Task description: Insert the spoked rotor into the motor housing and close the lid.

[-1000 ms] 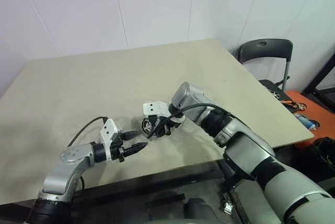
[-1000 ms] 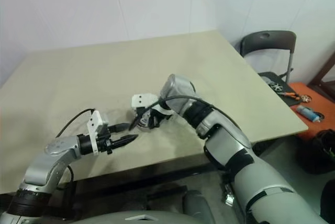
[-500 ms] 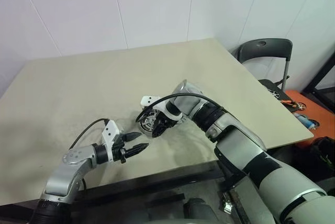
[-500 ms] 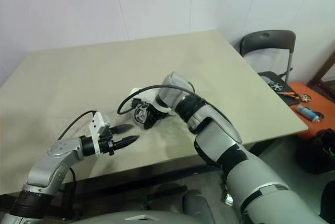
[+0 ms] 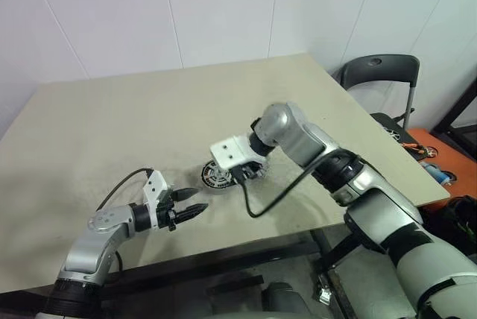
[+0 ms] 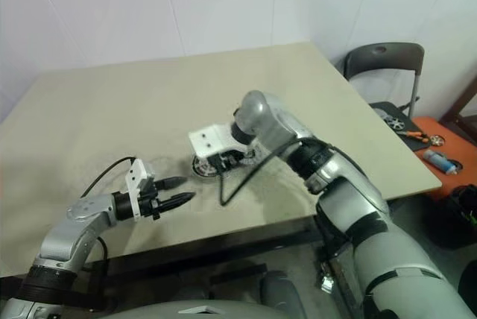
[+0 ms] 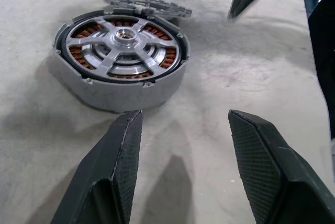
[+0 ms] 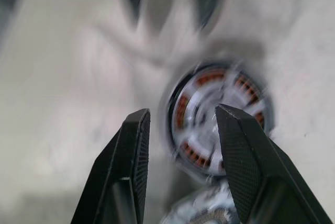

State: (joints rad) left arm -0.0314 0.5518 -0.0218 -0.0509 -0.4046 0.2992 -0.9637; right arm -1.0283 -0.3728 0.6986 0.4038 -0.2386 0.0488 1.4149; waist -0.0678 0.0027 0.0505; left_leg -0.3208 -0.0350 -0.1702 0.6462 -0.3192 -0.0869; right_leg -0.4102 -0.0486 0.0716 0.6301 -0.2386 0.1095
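The motor housing (image 7: 123, 51) sits on the table with copper windings ringing its inside. The spoked rotor (image 7: 125, 38) lies flat in it, silver hub up. Just right of the housing lies the lid (image 7: 149, 5), grey and toothed, at or on the housing's rim. My left gripper (image 7: 183, 119) is open and level, a short way in front of the housing, holding nothing. My right gripper (image 5: 243, 176) hangs just above the housing, pointing down; in its wrist view its fingers (image 8: 133, 145) stand open and empty over the housing (image 8: 220, 119).
The beige table (image 5: 149, 118) stretches wide behind and to the left of the parts. Its front edge runs a little nearer me than my left gripper (image 5: 192, 206). A dark chair (image 5: 376, 73) and an orange box with tools (image 5: 425, 151) stand off the table's right side.
My right gripper has opened, rolled its wrist and lifted a little off the housing, leaving the rotor lying in it. The left arm has stayed where it was.
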